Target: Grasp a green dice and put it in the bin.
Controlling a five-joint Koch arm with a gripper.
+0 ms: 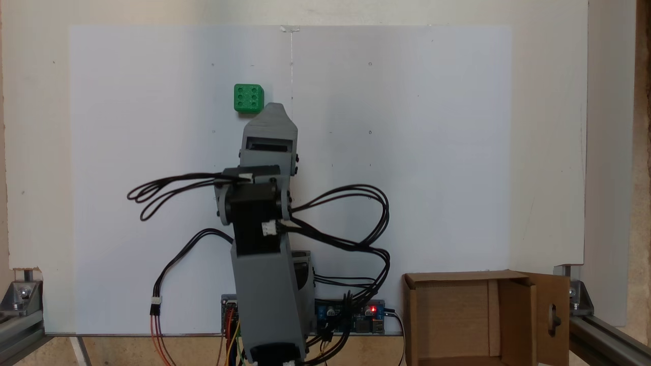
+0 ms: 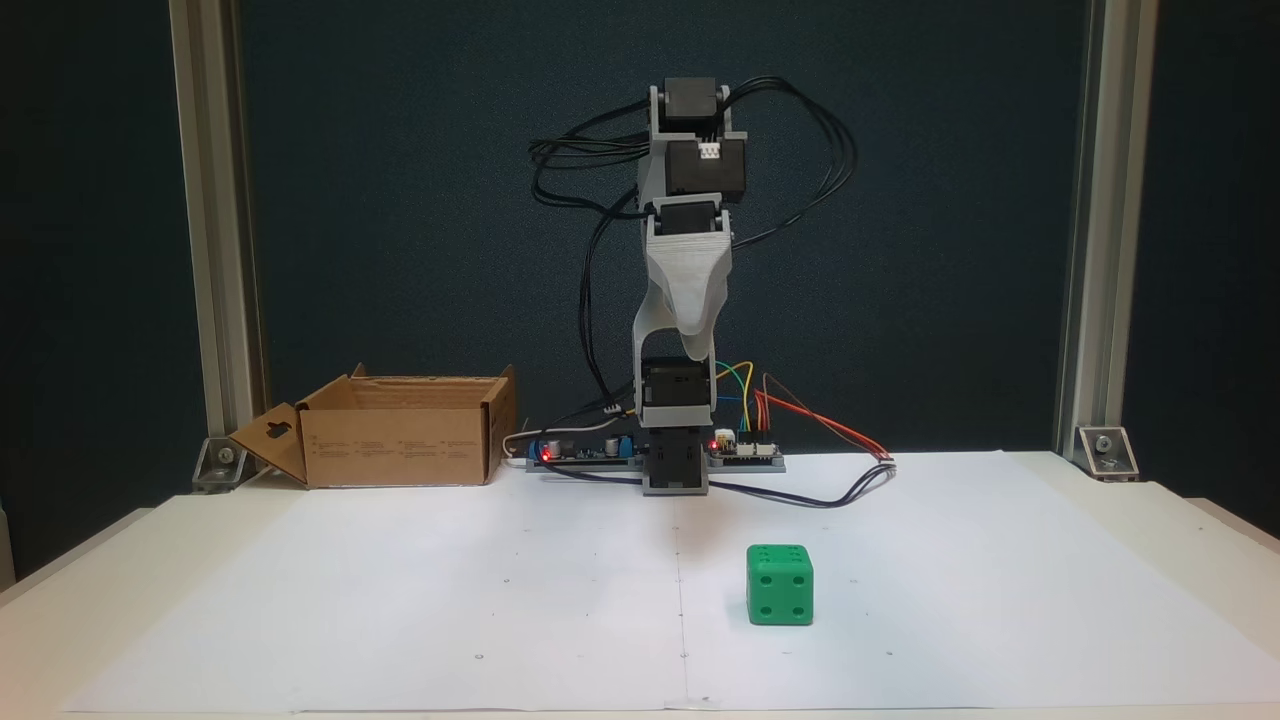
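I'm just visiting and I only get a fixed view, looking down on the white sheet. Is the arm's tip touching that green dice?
Observer: No. In a fixed view, the gripper hangs high above the table, well clear of the green dice.
Operator: What's on the side of the dice?
Observer: The side facing away from the arm shows four dots.
Operator: Anything on the outside of the box?
Observer: The box has small print on its outer wall.
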